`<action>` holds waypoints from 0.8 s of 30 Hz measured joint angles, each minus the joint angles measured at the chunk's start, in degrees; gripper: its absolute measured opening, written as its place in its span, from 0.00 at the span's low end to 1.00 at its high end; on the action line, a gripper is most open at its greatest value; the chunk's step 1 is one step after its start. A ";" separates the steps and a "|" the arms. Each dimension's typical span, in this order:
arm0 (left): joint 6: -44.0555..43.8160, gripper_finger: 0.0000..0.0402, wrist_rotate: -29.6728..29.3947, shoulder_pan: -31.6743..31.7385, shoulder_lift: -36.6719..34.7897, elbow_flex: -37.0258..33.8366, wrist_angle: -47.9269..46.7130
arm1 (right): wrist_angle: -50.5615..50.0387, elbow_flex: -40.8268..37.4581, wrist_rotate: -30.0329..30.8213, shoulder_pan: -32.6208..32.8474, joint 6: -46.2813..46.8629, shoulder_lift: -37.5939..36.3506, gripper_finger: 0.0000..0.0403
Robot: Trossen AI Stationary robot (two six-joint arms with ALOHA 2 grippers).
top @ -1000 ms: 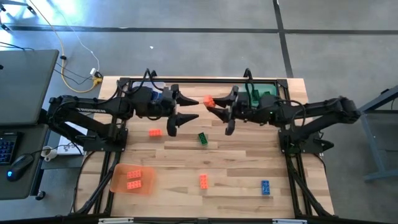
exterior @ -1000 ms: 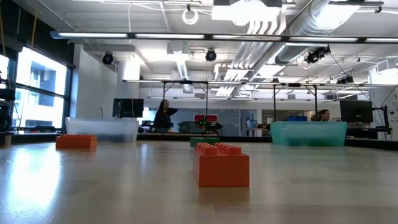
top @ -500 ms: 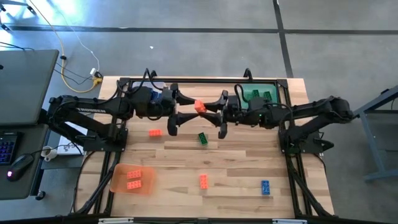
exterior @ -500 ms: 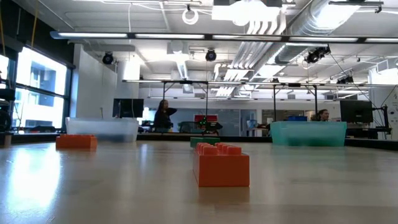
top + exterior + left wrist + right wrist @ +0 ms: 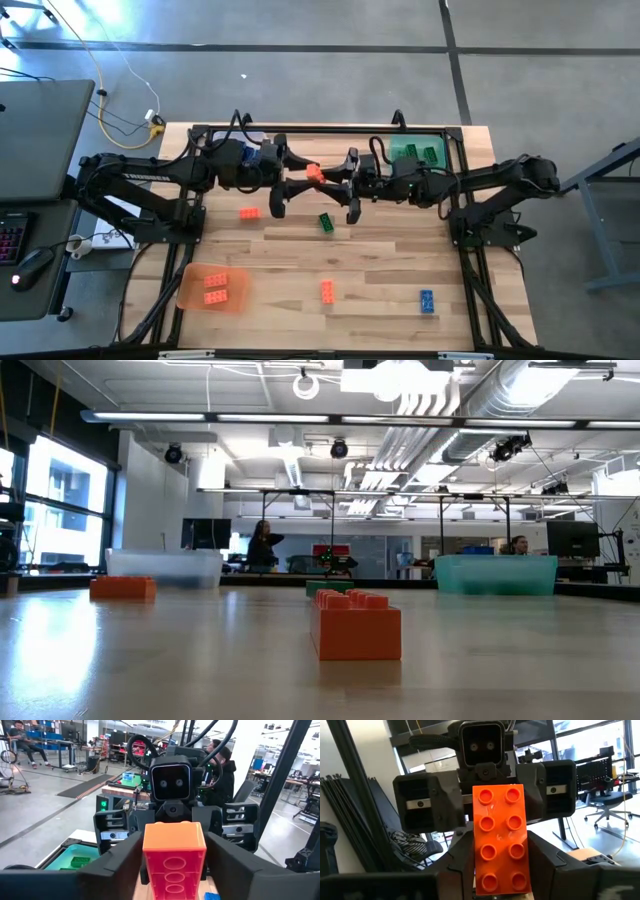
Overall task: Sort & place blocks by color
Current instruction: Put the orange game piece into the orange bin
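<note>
Wooden table (image 5: pixel 380 270) is spanning the high view, both arms reaching inward and meeting over its far middle, raised off the surface.

Green tray (image 5: pixel 420 152) is sitting at the far right corner with green blocks inside; clear tray (image 5: pixel 252 142) is lying at the far left, mostly under the left arm; orange tray (image 5: pixel 212 289) is resting near left, holding two orange blocks.

Left gripper (image 5: pixel 297 178) is pointing right, right gripper (image 5: pixel 338 182) pointing left, the two facing each other tip to tip. One orange block (image 5: pixel 314 173) is hanging between them above the table.

Right wrist view: the orange block (image 5: pixel 499 838) is standing studs-forward, that arm's two dark fingers (image 5: pixel 457 862) pressing in on both its sides — jaws clamped on the block. Left wrist view: the same block (image 5: pixel 173 856) is showing its hollow underside, the left arm's fingers (image 5: pixel 117 860) lying right alongside its two flanks; jaws look drawn in against it, but true pinch or mere contact I cannot tell.

Loose blocks on the table: an orange one (image 5: pixel 249 213) left of centre, a green one (image 5: pixel 326 222) just near of the grippers, another orange one (image 5: pixel 327 292) near centre, a blue one (image 5: pixel 427 301) near right. Low view is showing an orange block (image 5: pixel 356 625) close in front.
</note>
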 joint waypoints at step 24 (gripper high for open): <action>-4.68 0.26 1.73 -4.42 -0.44 0.07 -15.88 | -5.77 0.00 -2.43 1.42 2.97 -0.15 0.69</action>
